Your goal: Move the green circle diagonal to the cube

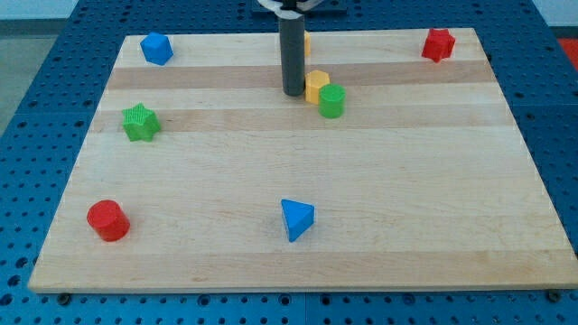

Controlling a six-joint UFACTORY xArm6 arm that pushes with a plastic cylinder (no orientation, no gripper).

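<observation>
Bench (379, 181): green circle (331, 101) near 12 o'clock, touching yellow block (315, 86) at its 10 o'clock. My tip (293, 93), the end effector, a bare rod without jaws, grips nothing; beside the yellow block's 9 o'clock, probably placed for pushing. Blue cube (156, 48) far at 10 o'clock.

Yellow block (305, 41) mostly hidden behind rod (293, 54), shape unclear; rod top cut off.

Bright, even overhead light, no glare on wooden board (379, 181). Soft short shadows under blocks. Focus sharp thru-out, slight softness at top edge. Edges straight, no visible distortion.
</observation>
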